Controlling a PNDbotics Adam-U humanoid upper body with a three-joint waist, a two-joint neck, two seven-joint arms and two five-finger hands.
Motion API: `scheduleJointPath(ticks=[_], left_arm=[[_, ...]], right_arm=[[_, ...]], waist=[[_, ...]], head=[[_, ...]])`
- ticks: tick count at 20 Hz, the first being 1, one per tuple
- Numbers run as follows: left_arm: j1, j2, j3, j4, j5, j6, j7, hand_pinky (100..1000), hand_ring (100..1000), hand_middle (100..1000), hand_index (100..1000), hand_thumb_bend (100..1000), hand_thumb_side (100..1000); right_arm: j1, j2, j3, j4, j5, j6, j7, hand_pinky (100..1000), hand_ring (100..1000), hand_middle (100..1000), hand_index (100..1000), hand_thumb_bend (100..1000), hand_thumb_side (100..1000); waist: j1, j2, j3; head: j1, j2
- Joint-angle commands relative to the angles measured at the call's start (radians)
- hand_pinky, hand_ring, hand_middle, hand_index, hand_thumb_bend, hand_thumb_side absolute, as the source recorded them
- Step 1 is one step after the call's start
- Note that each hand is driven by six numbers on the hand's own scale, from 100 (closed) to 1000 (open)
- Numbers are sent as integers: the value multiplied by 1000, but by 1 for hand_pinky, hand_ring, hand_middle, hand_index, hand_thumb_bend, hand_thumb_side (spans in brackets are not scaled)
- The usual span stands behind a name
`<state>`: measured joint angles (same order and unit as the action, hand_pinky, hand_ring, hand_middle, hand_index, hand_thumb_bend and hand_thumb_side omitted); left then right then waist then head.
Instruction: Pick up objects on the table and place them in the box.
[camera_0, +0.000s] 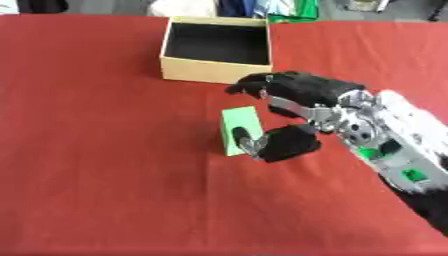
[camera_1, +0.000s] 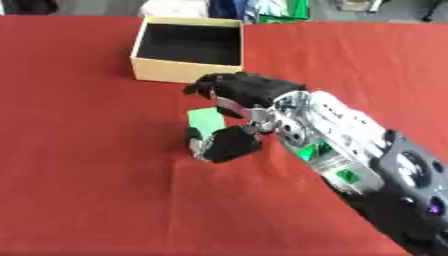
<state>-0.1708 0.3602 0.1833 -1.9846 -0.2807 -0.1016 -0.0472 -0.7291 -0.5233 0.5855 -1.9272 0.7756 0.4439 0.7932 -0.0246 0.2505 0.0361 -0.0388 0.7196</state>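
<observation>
Green block (camera_0: 240, 130) stood on red cloth (camera_0: 105, 150), right hand (camera_0: 293, 117) open near it, thumb below; box (camera_0: 216, 49) sat just behind.

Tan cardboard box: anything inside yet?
The tan cardboard box shows only a dark interior, no objects visible. Its near wall hides the front floor strip. The green flat block sits outside, at the right hand.

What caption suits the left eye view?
Right hand holds its fingers open near a green block before the open box.
</observation>
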Motion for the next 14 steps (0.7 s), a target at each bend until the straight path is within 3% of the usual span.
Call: scheduleJointPath(ticks=[1,4,14], left_arm=[[-3,8,3,-15,-3,-2,-5,655,705,783,906,100,561],[-3,7,3,-15,-5,-3,-5,655,705,783,906,100,561],[-2,2,2,-15,-13,1,-13,654,704,782,906,100,562]], right_arm=[[-8,-8,-16,5,-3,121,114,960,982,952,1000,100,661],[-7,-8,-17,17,-14,117,114,959,983,953,1000,100,668],[-14,-19,-29,45,-51,96,114,964,988,959,1000,100,536]], waist=[[-2,2,3],[-1,4,6],[-2,7,13]], head=[[-1,-13],[0,-16],[3,-24]])
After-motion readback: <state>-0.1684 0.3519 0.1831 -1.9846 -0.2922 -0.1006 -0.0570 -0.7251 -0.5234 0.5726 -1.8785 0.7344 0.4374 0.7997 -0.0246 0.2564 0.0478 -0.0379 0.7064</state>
